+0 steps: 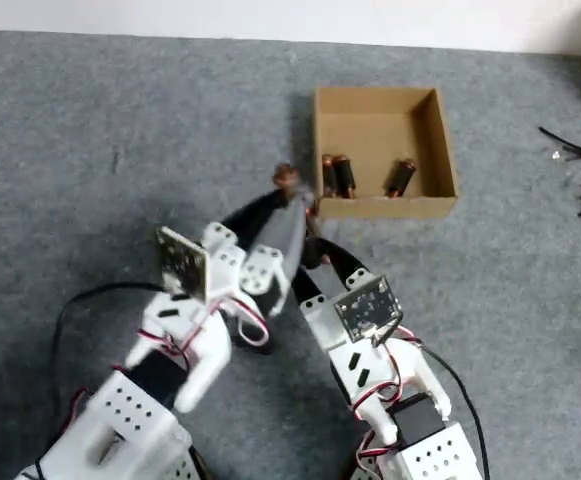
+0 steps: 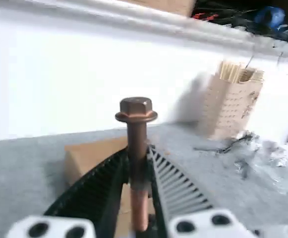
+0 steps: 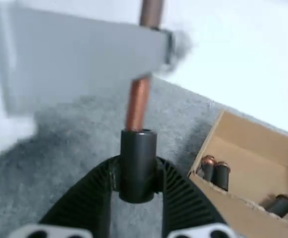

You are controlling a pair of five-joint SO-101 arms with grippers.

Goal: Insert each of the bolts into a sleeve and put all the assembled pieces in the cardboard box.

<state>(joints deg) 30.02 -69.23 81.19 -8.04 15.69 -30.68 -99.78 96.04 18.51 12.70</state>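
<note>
The left pincer [image 2: 137, 158] is clamped on the bolt [image 2: 136, 116], the right pincer [image 3: 138, 171] on the black sleeve [image 3: 138, 156]; the bolt tip meets the sleeve mouth just beside the cardboard box [image 1: 378, 207], which holds three assembled pieces [image 1: 338, 176]

A small robotics workbench: grey felt mat [image 1: 90, 150], loose black wires [image 1: 578, 150], a perforated holder of wooden sticks [image 2: 231, 106], white wall [image 2: 59, 74]

Coppery metal bolt [image 2: 136, 148], matt black sleeve [image 3: 138, 163], plain cardboard box [image 1: 382, 150], rough grey carpet [image 1: 90, 140].
</note>
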